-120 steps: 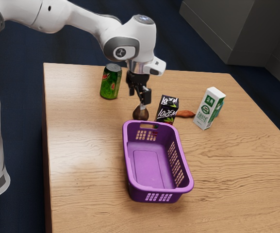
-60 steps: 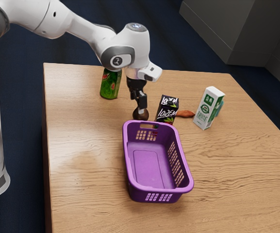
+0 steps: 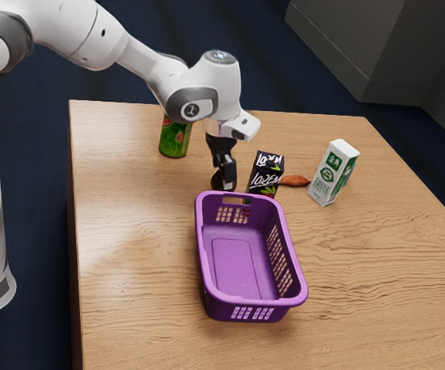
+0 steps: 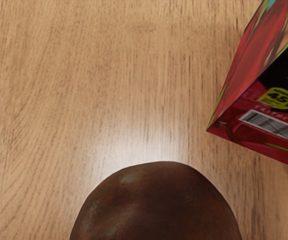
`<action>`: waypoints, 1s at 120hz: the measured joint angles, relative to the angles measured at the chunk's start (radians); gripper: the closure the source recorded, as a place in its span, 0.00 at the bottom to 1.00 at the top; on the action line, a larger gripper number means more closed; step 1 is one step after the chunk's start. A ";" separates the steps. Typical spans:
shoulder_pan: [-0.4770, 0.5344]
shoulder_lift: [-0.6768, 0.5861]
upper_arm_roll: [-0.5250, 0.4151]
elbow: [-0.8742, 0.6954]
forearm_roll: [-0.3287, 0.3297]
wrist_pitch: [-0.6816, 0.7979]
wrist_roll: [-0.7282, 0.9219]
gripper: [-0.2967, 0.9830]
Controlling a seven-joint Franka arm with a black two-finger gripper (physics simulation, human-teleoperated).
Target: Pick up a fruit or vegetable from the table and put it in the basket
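Black two-finger claw (image 3: 224, 179) low over a dark-brown, smooth, rounded fruit or vegetable (image 4: 156, 210), upper centre of exterior frame.
Claw: open or closed, cannot tell. Brown item is on the pale wooden table (image 3: 145, 270), just above the purple plastic basket (image 3: 200, 231), partly hidden by the claw; wrist view gives its glossy skin, cut off by the frame edge. Black carton with white lettering (image 3: 264, 173) near it; wrist view adds a barcode, yellow label and red side, also cut off. Reddish-brown elongated item (image 3: 294, 180) right of centre, one end by the white-and-green carton (image 3: 332, 176). Green can (image 3: 173, 140) upper left of centre, top hidden by the white arm (image 3: 129, 42).
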 joint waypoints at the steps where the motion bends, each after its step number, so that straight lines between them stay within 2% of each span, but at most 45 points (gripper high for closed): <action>1: 0.000 0.002 0.000 0.000 -0.001 0.001 0.001 0.23; 94: 0.035 0.079 -0.005 0.006 -0.029 0.066 0.042 0.25; 115: 0.039 0.085 -0.005 0.005 -0.057 0.088 0.037 0.44; 120: 0.035 0.086 -0.006 0.005 -0.063 0.094 0.032 0.43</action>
